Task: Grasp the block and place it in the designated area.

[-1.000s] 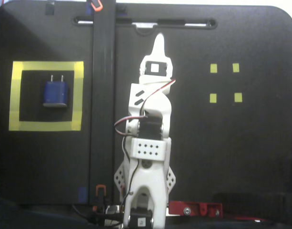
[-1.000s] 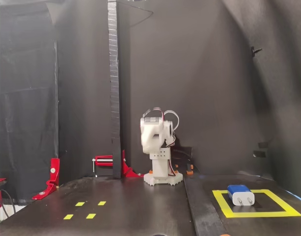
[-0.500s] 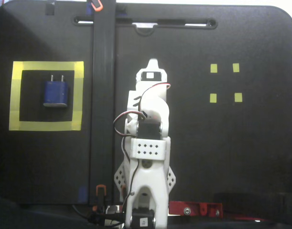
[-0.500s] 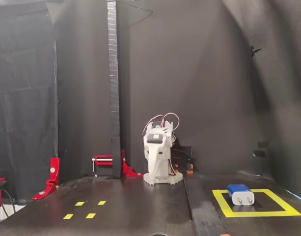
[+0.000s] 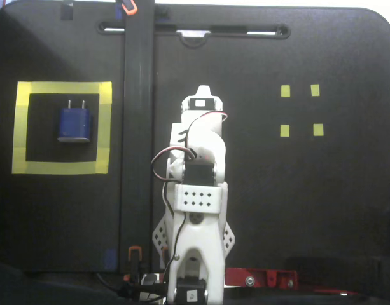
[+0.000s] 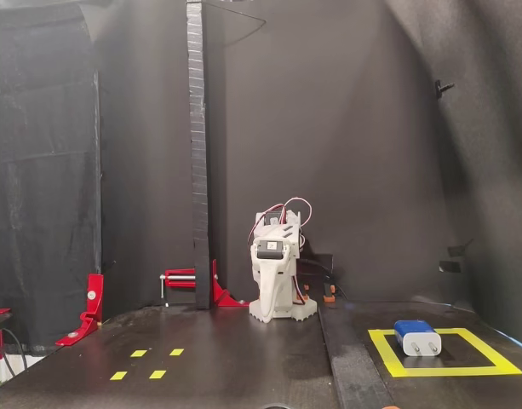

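Though boxed, block (image 5: 74, 124) w/ margins

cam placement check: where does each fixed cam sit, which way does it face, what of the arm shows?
A fixed view: overhead, looking straight down on the black table; the folded white arm seen from above, base at bottom edge.
Another fixed view: low at the table's front, facing the arm head-on, black backdrop behind.
Shared: the block inside the designated area, and four yellow markers.
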